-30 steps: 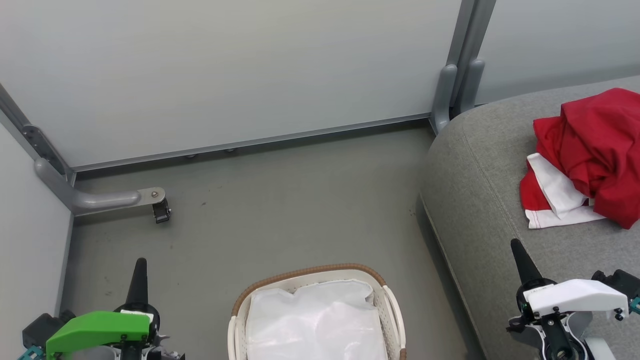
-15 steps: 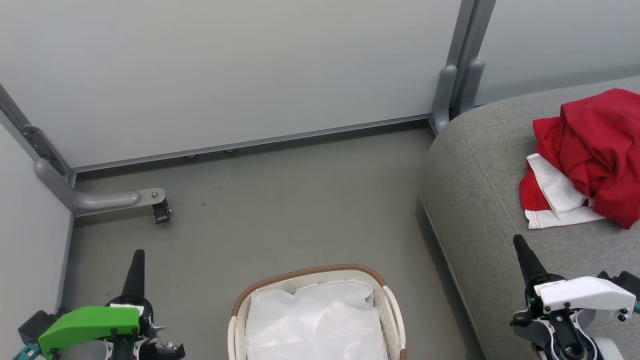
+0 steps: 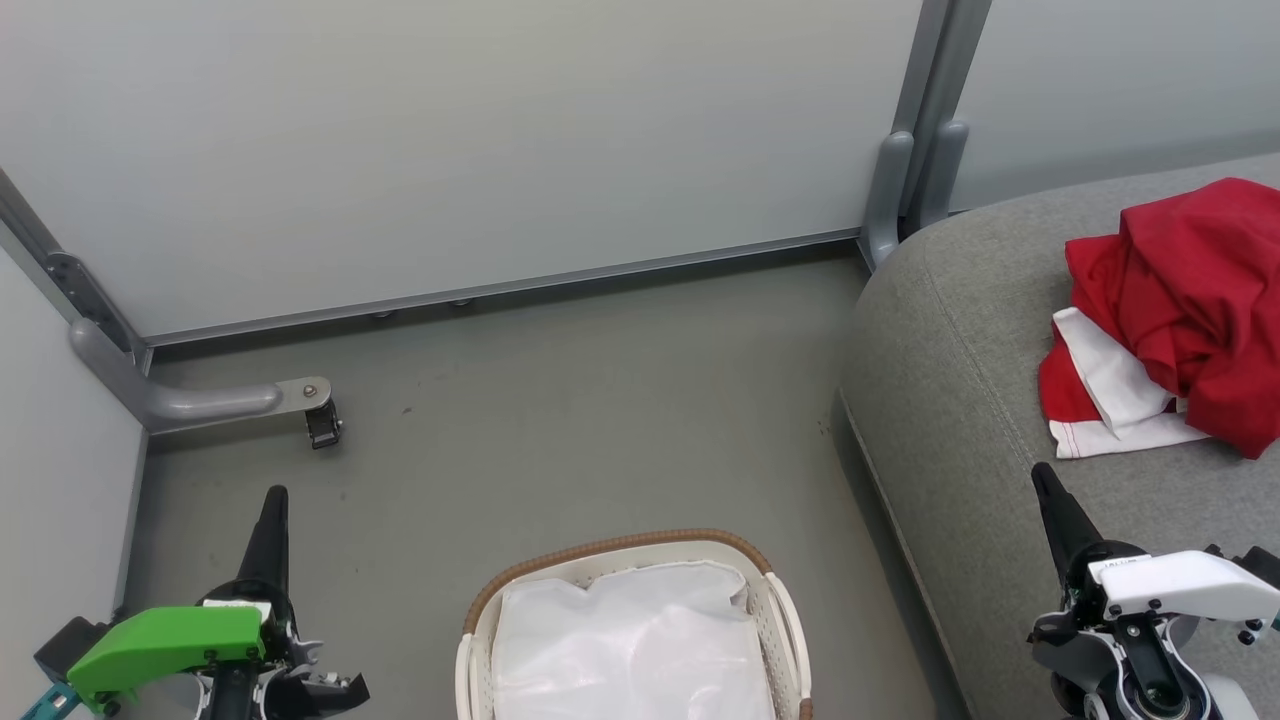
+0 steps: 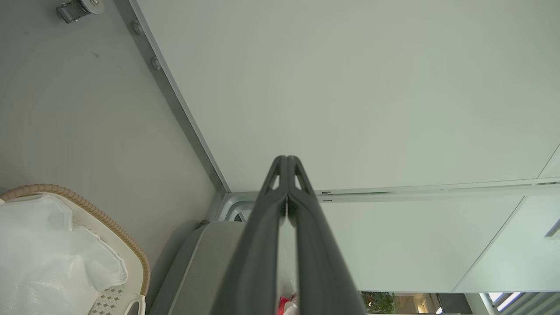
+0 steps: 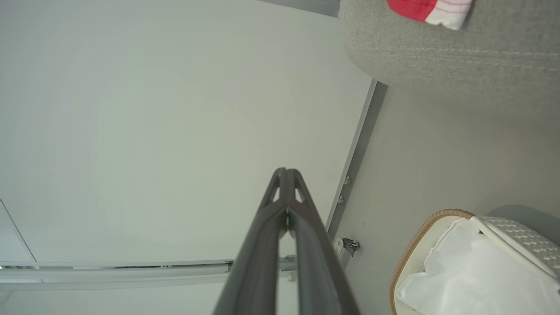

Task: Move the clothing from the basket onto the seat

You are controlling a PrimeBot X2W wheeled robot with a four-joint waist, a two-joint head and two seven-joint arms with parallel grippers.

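Observation:
The red clothing (image 3: 1190,290) lies heaped on the grey seat (image 3: 960,380) at the right, the white-banded garment (image 3: 1110,385) sticking out beneath the plain red one. A corner of it (image 5: 426,8) shows on the seat (image 5: 459,48) in the right wrist view. The basket (image 3: 770,590) stands on the floor at bottom centre, holding just its white liner (image 3: 630,640); it is also seen as basket (image 4: 109,232) and basket (image 5: 415,245). My left gripper (image 3: 275,495) is shut at the lower left, empty. My right gripper (image 3: 1042,472) is shut over the seat's front, empty.
Pale partition walls (image 3: 480,140) close the back and left. A grey bracket with a caster (image 3: 322,420) juts from the left wall, and a grey post foot (image 3: 905,180) stands beside the seat. Bare grey floor (image 3: 580,400) lies between basket and wall.
Both grippers have moved slightly up in the head view, the left one also slightly left, the right one also slightly right. Clothing and basket have not moved.

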